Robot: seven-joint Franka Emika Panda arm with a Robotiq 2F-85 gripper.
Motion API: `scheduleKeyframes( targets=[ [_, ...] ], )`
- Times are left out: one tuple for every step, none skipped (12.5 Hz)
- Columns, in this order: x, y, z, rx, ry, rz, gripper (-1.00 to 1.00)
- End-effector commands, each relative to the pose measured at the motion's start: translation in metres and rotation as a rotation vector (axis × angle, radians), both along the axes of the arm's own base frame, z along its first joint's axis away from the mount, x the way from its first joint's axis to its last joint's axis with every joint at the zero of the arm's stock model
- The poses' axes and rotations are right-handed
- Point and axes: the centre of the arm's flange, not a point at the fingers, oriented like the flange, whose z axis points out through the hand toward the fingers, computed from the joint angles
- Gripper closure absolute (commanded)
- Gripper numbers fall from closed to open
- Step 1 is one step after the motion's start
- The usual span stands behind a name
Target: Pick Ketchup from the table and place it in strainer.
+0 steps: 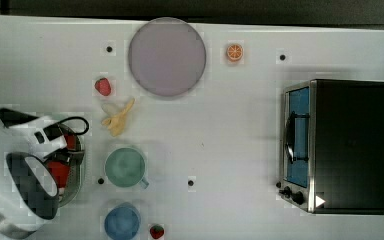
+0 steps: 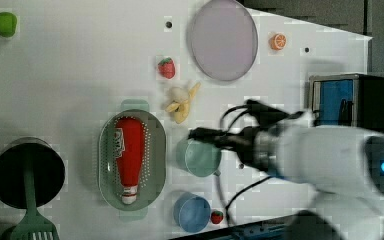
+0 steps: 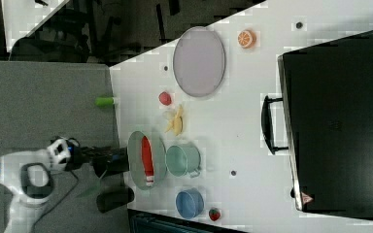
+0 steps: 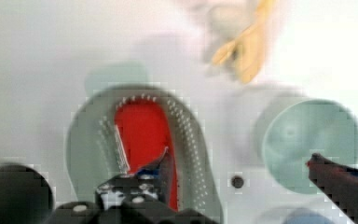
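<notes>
The Ketchup [image 2: 129, 155], a red bottle with a white cap, lies lengthwise inside the strainer [image 2: 106, 167], a pale green oval basin with a perforated bottom. In the right view the Ketchup [image 3: 147, 158] rests in the strainer [image 3: 135, 145] too. My gripper [image 4: 240, 156] hangs above them, open, with nothing between its fingers: one finger [image 4: 161, 168] is over the bottle, the other [image 4: 335, 179] over the green mug. In the top view the arm covers most of the strainer [image 1: 78, 185], and a patch of the Ketchup [image 1: 60, 172] shows beneath it.
A pale green mug [image 2: 200, 157] and a blue cup [image 2: 191, 212] stand beside the strainer, with a strawberry [image 2: 217, 217] nearby. A banana [image 2: 182, 102], another strawberry [image 2: 166, 67], a purple plate [image 2: 223, 39], an orange slice [image 2: 278, 41], a toaster oven [image 1: 345, 145] and a black pot [image 2: 27, 172] also sit on the table.
</notes>
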Motion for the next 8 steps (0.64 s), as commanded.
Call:
scheduleKeyframes(
  targets=[
    [0.052,-0.087,0.064,0.04,-0.024,-0.273,-1.0],
    [0.059,-0.109,0.086,0.05,-0.028,-0.312,-1.0],
    [0.063,-0.132,0.105,0.044,-0.036,-0.34,-1.0],
    [0.066,-0.156,0.123,0.034,-0.035,-0.372,-1.0],
    [0.066,-0.18,0.138,0.021,-0.018,-0.399,-1.0],
    [0.065,-0.2,0.151,0.011,0.001,-0.417,-1.0],
    [0.065,-0.22,0.164,0.005,0.023,-0.441,-1.0],
    [0.066,-0.241,0.176,0.005,0.034,-0.468,-1.0]
  ],
)
